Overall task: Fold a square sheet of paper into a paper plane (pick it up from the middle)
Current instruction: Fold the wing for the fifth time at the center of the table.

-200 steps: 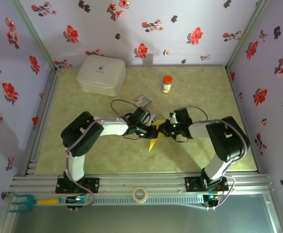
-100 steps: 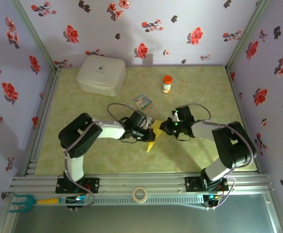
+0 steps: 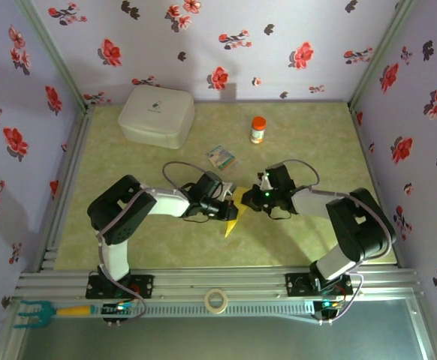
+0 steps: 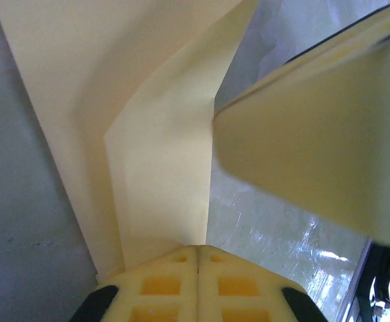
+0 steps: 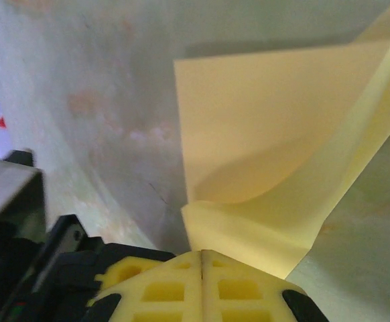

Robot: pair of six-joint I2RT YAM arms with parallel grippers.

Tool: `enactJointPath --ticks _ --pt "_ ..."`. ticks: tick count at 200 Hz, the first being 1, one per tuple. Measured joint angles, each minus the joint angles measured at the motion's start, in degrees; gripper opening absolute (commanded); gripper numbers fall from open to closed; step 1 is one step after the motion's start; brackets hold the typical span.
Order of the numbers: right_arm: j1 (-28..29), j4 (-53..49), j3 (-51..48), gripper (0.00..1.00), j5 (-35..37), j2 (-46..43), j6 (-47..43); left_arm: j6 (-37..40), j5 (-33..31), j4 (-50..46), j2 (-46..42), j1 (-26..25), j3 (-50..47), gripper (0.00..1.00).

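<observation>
Now L jaws and R jaws both pinch the yellow paper [image 3: 233, 212] between them; if I pull unevenly it could tear, or slip & skew the crease.

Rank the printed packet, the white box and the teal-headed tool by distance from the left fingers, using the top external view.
From the left fingers:
1. Printed packet, just beyond them, mid-table.
2. White box, in the table's far-left corner.
3. Teal-headed tool, on the near rail at the left, off the table.
</observation>
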Motion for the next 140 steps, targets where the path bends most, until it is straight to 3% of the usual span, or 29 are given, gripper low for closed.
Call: enactJointPath --ticks 45,140 --pt "0.1 -0.3 1.3 0.05 0.6 4.2 -1.7 0.0 0.6 0.2 0.0 0.3 -0.3 0.0" --pt "-7.1 -0.5 4.4 0.06 -0.7 7.6 -2.0 0.0 1.3 3.0 0.0 0.5 -1.7 0.0"
